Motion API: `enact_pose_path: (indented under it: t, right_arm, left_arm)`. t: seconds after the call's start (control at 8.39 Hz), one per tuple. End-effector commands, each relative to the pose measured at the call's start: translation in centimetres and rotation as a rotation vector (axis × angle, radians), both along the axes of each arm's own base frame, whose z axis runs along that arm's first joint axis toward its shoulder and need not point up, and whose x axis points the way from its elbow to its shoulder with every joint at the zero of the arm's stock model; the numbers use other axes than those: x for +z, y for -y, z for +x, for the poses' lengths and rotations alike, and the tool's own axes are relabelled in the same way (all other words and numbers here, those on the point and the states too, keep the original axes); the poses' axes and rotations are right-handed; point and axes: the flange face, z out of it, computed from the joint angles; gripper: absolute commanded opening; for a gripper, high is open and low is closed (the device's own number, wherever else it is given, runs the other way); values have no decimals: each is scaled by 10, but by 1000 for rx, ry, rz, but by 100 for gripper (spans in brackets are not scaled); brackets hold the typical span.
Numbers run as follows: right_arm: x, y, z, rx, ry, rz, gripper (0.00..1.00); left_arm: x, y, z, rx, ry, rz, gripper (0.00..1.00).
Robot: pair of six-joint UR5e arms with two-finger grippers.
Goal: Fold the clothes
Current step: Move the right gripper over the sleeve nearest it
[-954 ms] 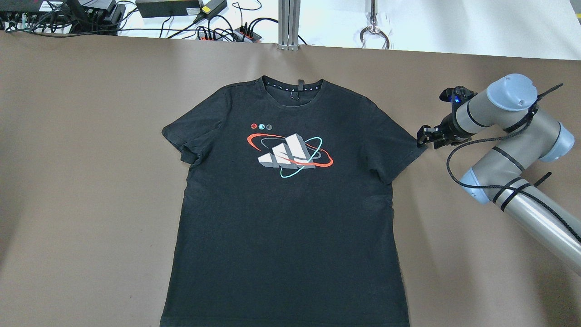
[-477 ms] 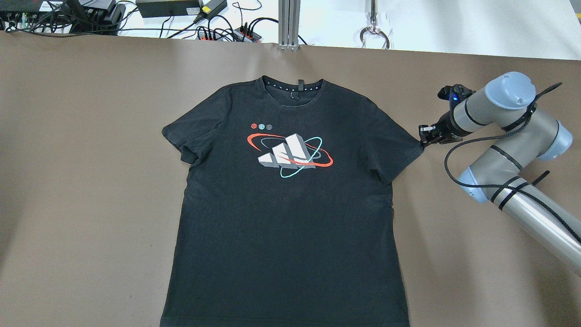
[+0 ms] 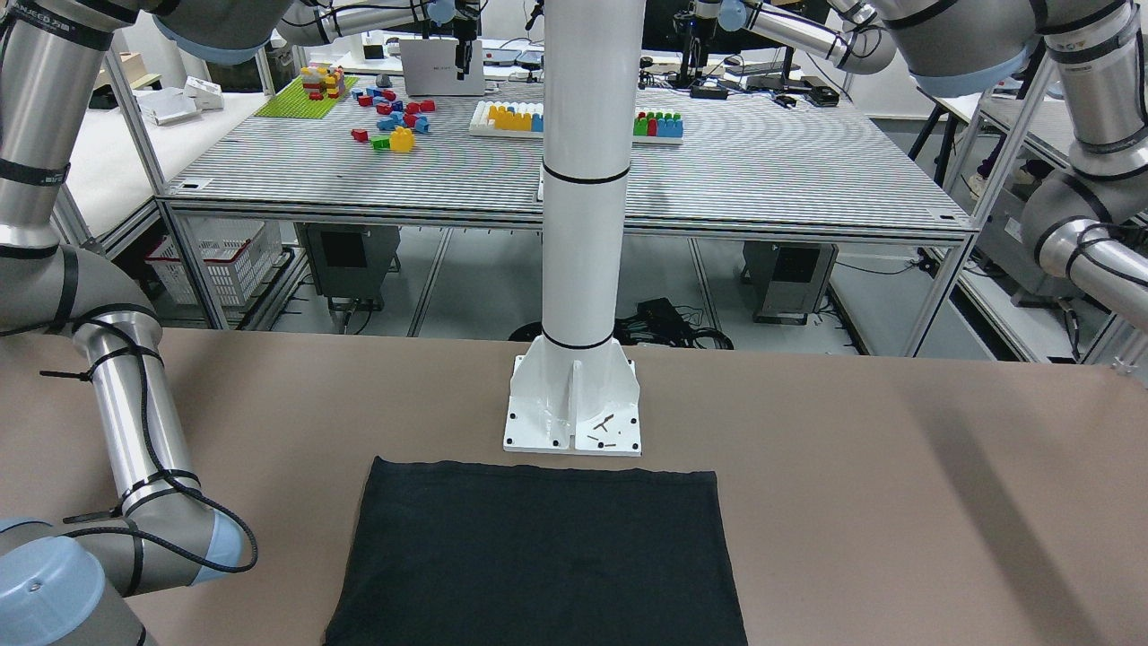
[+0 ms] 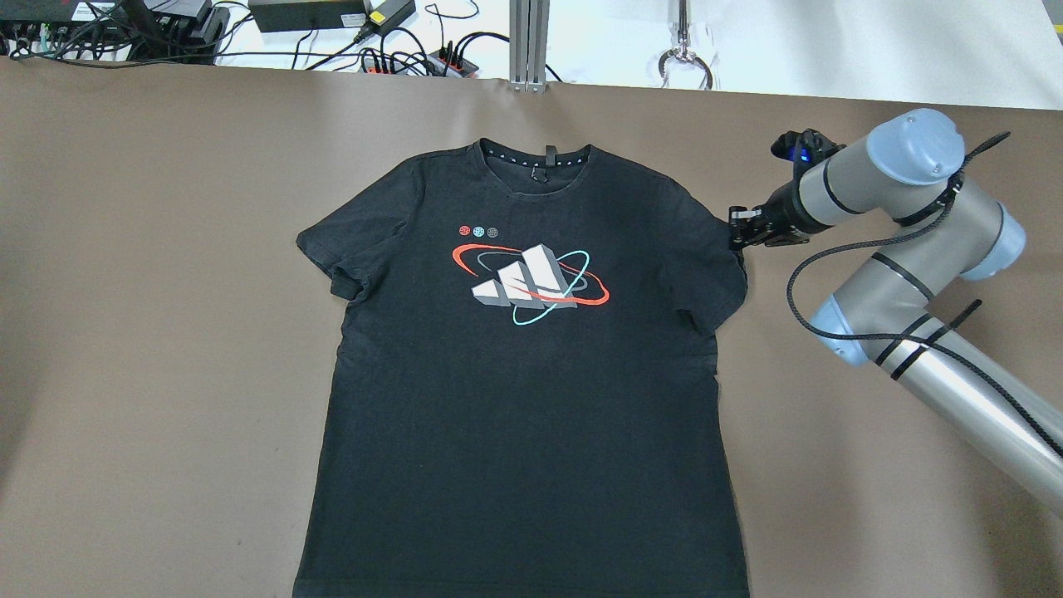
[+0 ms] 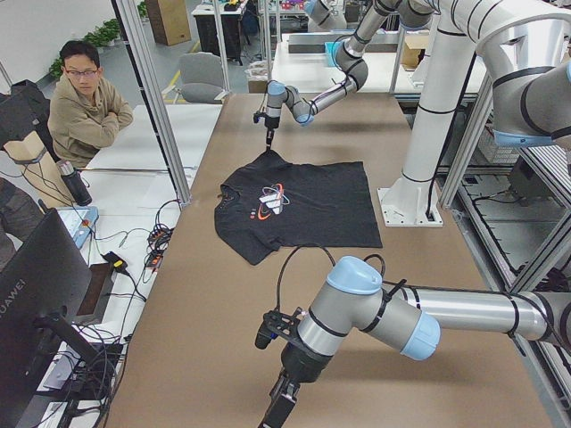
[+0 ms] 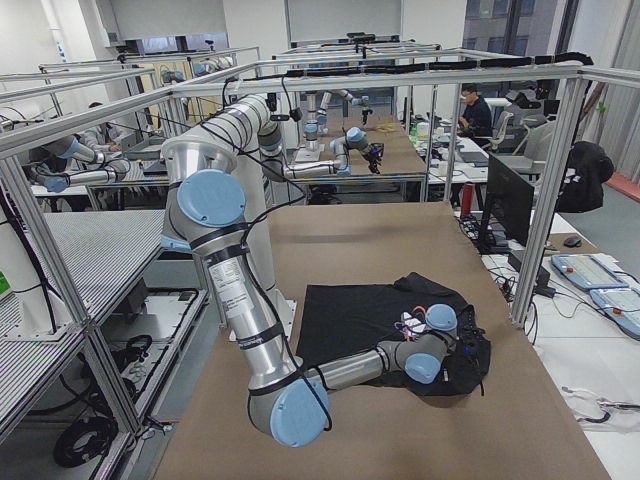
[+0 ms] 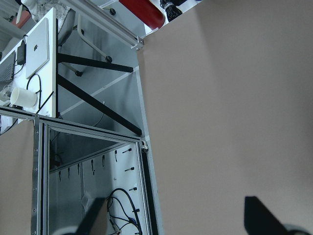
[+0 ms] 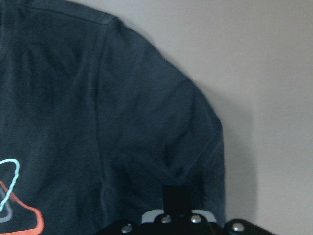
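The clothes are one black T-shirt (image 4: 515, 399) with a red, white and teal print, lying flat and face up on the brown table (image 4: 149, 291). Its lower hem (image 3: 538, 556) shows in the front-facing view. My right gripper (image 4: 735, 232) is shut on the edge of the shirt's right sleeve (image 4: 714, 274), which is lifted and drawn in toward the body. The right wrist view shows the sleeve (image 8: 161, 132) bunched at the fingers (image 8: 176, 196). My left gripper (image 5: 281, 406) hangs over bare table far from the shirt; it is open.
The white pole's base plate (image 3: 574, 413) stands just behind the shirt's hem. Cables and power strips (image 4: 399, 50) lie beyond the table's far edge. A person (image 5: 85, 107) sits off the table's far side, near a monitor (image 5: 36, 294).
The right gripper closed on the sleeve edge, then moved left and slightly away from the robot, pulling the sleeve in over the shirt. The shirt's body has not moved.
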Motion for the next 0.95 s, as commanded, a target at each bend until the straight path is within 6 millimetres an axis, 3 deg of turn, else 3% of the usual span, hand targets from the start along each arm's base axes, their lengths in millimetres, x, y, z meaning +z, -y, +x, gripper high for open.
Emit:
enact_pose_path:
  t: [0.0, 0.24, 0.83]
  right_arm:
    - [-71, -12, -67, 15, 67, -26, 0]
    - [-92, -18, -105, 70, 31, -8, 0]
    - [-98, -6, -129, 91, 3, -5, 0]
  left_arm:
    - [-1, 1, 0, 0, 0, 3, 100]
    - [-1, 1, 0, 0, 0, 3, 100]
    - [3, -3, 0, 0, 1, -1, 100]
